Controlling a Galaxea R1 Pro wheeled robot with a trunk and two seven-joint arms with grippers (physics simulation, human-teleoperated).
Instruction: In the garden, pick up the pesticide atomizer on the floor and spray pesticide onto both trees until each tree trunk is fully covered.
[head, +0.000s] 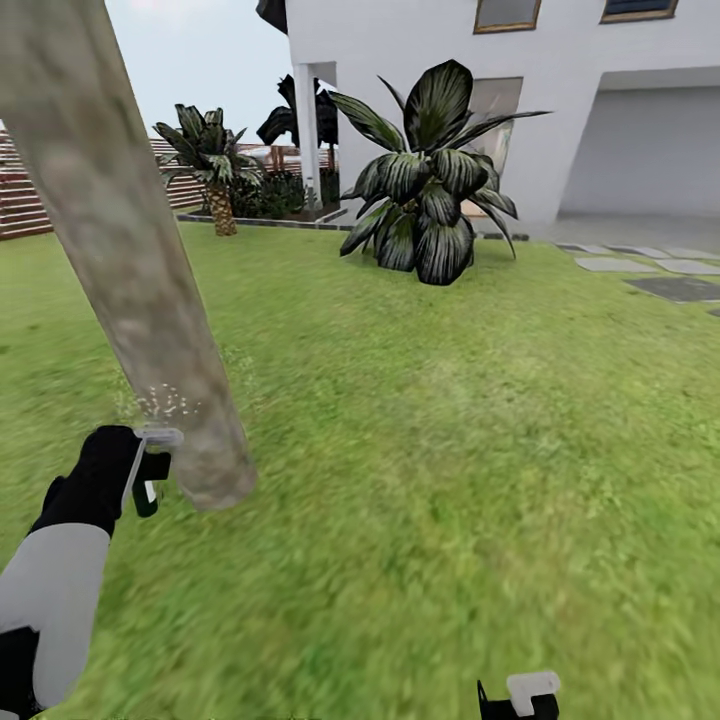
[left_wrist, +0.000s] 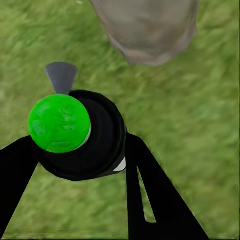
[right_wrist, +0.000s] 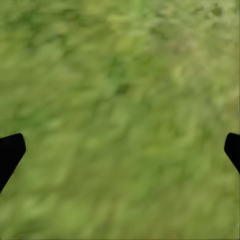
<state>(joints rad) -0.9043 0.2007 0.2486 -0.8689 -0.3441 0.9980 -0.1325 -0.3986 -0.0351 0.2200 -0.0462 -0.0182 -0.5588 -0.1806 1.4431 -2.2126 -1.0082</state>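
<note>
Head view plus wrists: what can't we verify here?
- Thick grey-brown tree trunk: top cut by head view's edge; pesticide coverage unreadable.
- Small dark atomizer with green cap: only nozzle's grey tip shows above the cap in left wrist view.
- Right claw: only black tips at right wrist view's edges.

tree trunk (head: 120, 250) cut off above, right hand (head: 520, 700) mostly cropped

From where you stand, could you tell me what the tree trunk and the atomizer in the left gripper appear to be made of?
The tree trunk looks like smooth bark, matte and blotchy grey-brown, with no visible ridges. The atomizer in the left gripper looks like moulded plastic: a black body with a faint sheen and a bright green cap, though a render leaves this open.
</note>
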